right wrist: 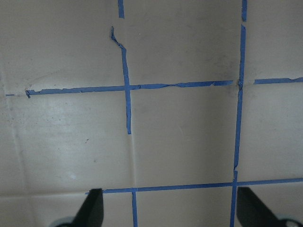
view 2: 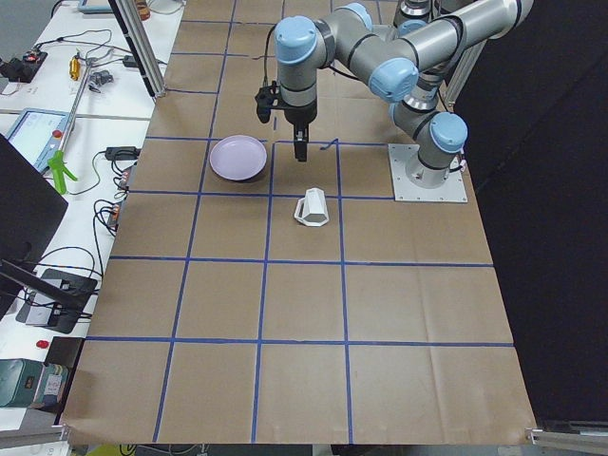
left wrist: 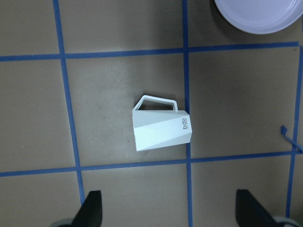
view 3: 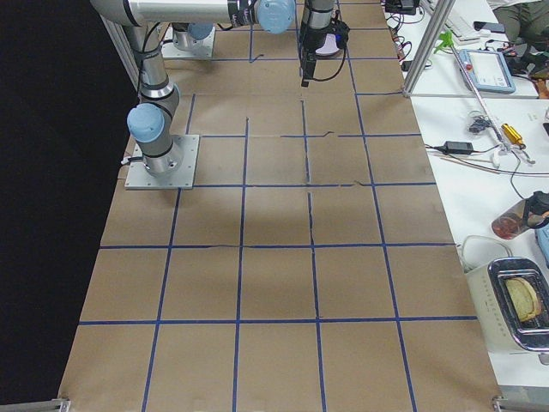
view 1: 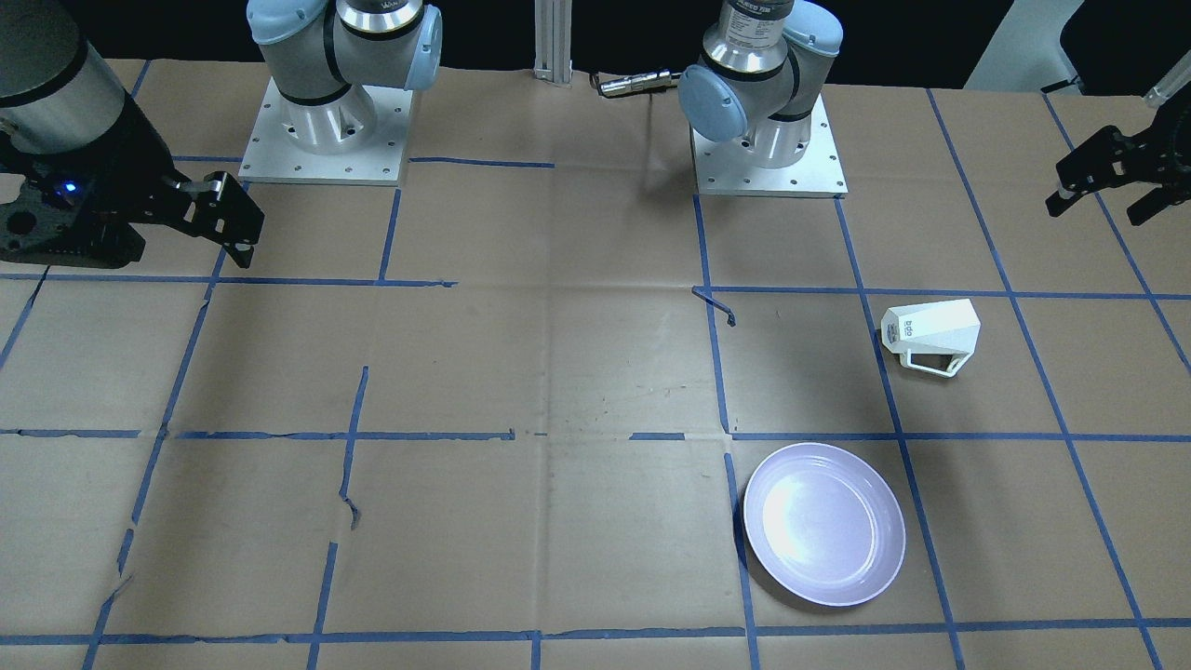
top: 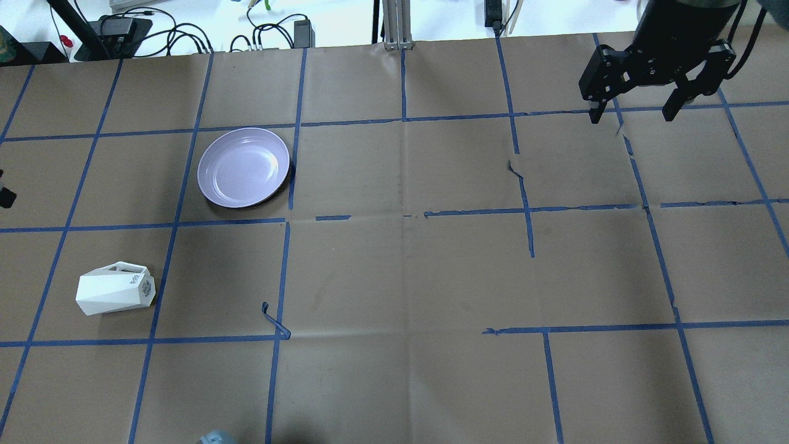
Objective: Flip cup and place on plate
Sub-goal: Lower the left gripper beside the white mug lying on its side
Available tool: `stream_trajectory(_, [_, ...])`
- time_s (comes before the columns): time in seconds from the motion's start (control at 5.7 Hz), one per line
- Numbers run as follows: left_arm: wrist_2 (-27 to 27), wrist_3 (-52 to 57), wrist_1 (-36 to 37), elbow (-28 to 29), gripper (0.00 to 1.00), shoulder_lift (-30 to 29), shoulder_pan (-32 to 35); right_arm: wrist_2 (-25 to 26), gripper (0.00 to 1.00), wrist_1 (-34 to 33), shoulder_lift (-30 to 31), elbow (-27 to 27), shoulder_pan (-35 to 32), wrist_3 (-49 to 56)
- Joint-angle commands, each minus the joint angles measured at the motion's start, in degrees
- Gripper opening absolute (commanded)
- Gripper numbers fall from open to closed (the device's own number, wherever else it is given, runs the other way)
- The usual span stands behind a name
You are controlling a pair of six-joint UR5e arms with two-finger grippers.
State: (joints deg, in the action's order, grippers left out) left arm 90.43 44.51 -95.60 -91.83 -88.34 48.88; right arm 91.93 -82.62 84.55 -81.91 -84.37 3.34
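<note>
The white faceted cup lies on its side on the brown paper, handle toward the plate; it also shows in the overhead view, the exterior left view and the left wrist view. The empty lavender plate sits about one grid square away from it. My left gripper is open and empty, held high above the table near the cup. My right gripper is open and empty, high over the far right part of the table.
The table is covered in brown paper with a blue tape grid. A loose curl of tape sticks up to the right of the cup. The two arm bases stand at the robot's edge. Cables and gear lie beyond the far edge.
</note>
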Motion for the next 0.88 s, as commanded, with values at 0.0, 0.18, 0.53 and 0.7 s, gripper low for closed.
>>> stream_trajectory(0.0, [-0.8,8.3,-3.6,-0.3,0.99,-0.3,-5.2,0.0,1.0,0.0,0.0,0.0,0.0,0.0])
stream_trajectory(0.18, [-2.3,17.2,-5.3,-0.5,0.99,-2.2,-10.1,0.0,1.0,0.0,0.0,0.0,0.0,0.0])
stream_trajectory(0.53, [-13.0,20.3,-7.4,-1.0,0.99,-10.7,-14.8,0.0,1.0,0.0,0.0,0.0,0.0,0.0])
stream_trajectory(0.7, [-15.9,22.8,-7.8,-1.0,0.99,-16.0,-15.0,0.0,1.0,0.0,0.0,0.0,0.0,0.0])
